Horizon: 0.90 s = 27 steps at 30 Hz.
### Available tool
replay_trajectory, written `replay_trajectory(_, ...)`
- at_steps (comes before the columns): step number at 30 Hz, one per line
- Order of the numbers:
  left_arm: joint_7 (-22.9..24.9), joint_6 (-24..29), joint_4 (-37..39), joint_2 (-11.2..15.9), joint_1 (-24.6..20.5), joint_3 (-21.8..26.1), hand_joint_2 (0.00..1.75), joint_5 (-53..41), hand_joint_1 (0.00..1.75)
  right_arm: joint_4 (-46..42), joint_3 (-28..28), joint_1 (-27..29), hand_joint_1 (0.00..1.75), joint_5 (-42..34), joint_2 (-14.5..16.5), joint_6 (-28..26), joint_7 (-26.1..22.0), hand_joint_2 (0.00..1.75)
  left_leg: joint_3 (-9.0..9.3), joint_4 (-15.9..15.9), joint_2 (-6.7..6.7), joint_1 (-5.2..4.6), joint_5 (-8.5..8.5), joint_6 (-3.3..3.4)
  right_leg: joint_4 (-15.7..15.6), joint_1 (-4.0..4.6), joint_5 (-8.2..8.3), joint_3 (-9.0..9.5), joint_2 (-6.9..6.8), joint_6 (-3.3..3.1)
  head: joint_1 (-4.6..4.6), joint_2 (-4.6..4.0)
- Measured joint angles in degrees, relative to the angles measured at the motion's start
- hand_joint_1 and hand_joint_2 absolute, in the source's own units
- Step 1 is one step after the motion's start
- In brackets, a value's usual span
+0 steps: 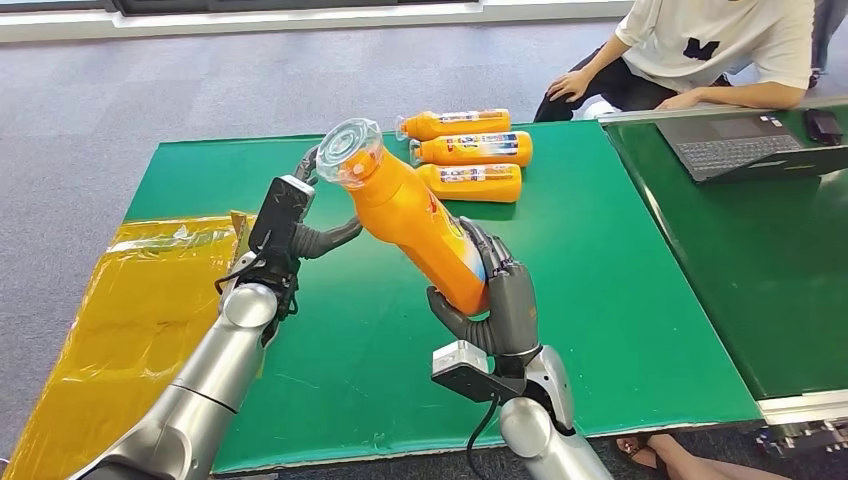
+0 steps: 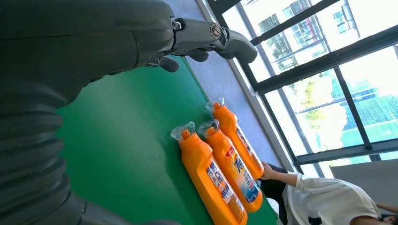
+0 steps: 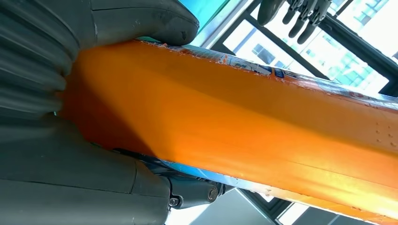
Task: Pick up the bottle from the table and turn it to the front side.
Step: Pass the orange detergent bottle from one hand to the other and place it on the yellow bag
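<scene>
Gripping the orange bottle [image 1: 415,225] mid-frame, tilted above the green table [image 1: 620,290], your right hand [image 1: 500,300] holds firm while your left hand [image 1: 300,225] appears open beside it.

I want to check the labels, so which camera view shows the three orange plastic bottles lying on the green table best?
The left wrist view: the three orange plastic bottles lie close, caps and labels clear. The head view shows them small and far. The right wrist view gives none of them.
</scene>
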Motion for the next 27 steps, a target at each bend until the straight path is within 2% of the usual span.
replay_trajectory(9,0.2,-2.0,0.1,0.3,0.4,2.1,1.75,-0.9,0.0,-0.1,0.1,-0.2,1.75,-0.1,-0.1,0.8,0.2,1.75,0.0,0.0,0.0,0.0,0.0,0.0,0.0,0.01,0.0,-0.01,0.0,0.0,-0.01,0.0)
replay_trajectory(23,0.9,-5.2,-2.4,0.3,2.2,2.2,1.75,0.0,0.0,1.7,0.6,-2.0,1.75,0.9,-0.4,0.9,0.8,1.75,-0.01,0.0,0.0,0.0,0.0,0.0,0.0,0.0,0.0,0.0,0.0,0.0,0.0,0.0)
replay_trajectory(27,1.4,-6.9,-4.9,0.4,4.0,2.2,1.75,0.8,0.0,2.2,0.6,-2.4,1.75,1.7,-0.6,0.7,0.9,1.75,-0.01,0.0,0.0,0.0,0.0,0.0,0.0,0.0,-0.01,-0.01,0.0,0.0,-0.01,0.0)
